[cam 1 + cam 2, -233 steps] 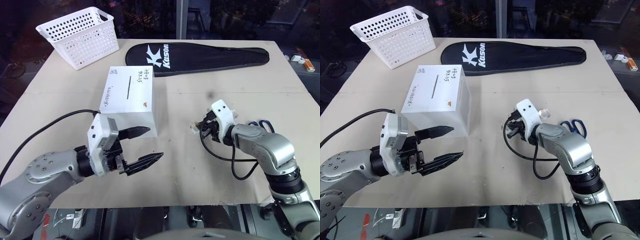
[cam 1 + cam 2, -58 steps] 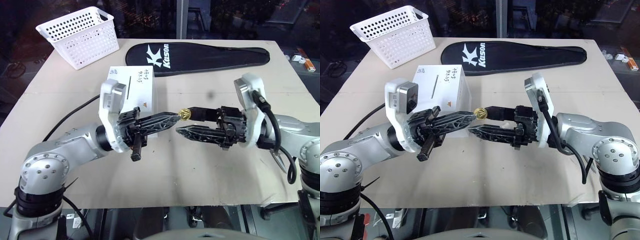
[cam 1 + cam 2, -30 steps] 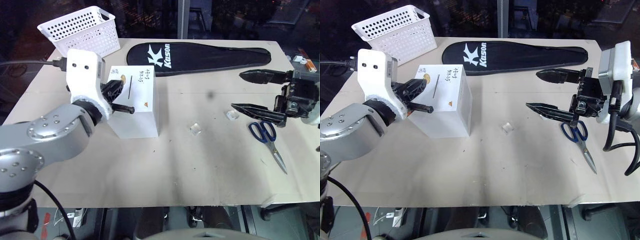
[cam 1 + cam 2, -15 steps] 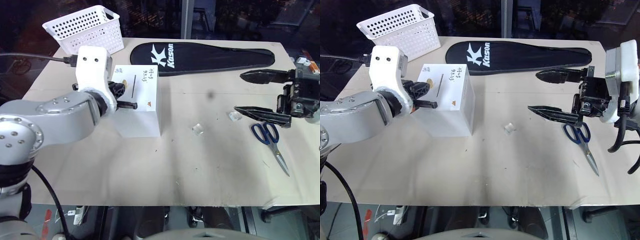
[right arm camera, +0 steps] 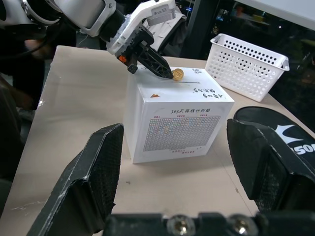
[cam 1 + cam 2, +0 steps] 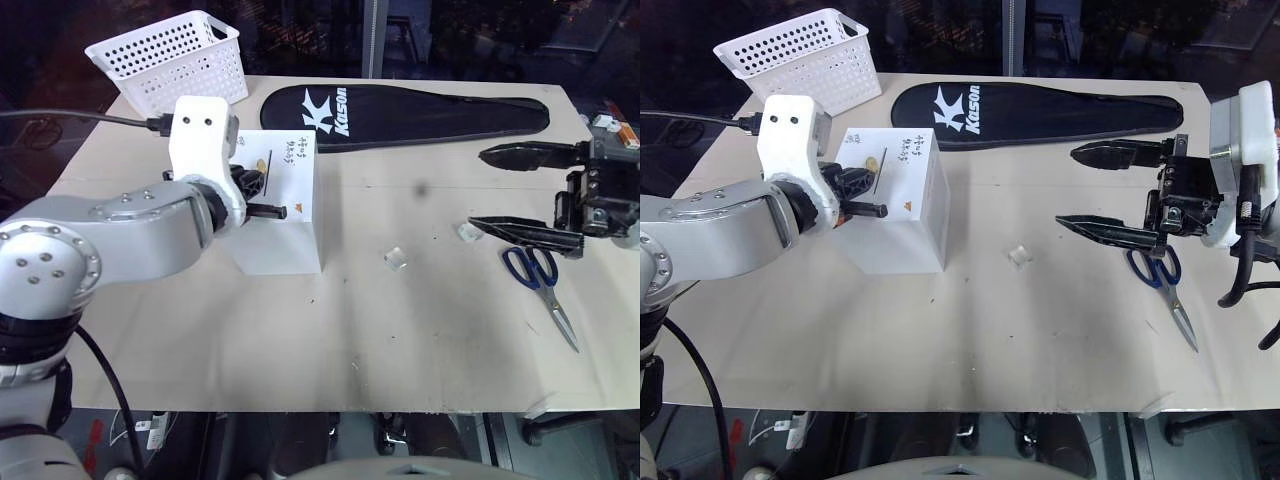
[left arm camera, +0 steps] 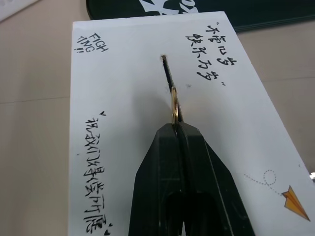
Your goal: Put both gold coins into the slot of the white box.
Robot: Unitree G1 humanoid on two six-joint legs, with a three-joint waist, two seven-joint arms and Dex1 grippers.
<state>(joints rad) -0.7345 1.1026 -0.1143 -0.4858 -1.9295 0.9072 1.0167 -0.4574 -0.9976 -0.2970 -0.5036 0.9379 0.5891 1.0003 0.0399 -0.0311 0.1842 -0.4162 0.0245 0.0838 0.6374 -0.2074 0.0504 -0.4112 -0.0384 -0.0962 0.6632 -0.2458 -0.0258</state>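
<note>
Left wrist view has my left claw [image 7: 175, 129] pinching a shiny round gold coin [image 7: 173, 105] on edge, right over the thin dark slot [image 7: 169, 78] in the top of the white cardboard box [image 6: 280, 235]. I've got the right claw [image 6: 1102, 192] spread wide and empty above the beige surface [image 6: 400, 340], well apart from the box, near the blue-handled scissors [image 6: 540, 285].

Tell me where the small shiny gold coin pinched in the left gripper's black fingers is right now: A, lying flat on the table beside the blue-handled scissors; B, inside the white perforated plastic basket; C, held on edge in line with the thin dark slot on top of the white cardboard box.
C: the left gripper holds the gold coin on edge along the slot on top of the white box.
</note>
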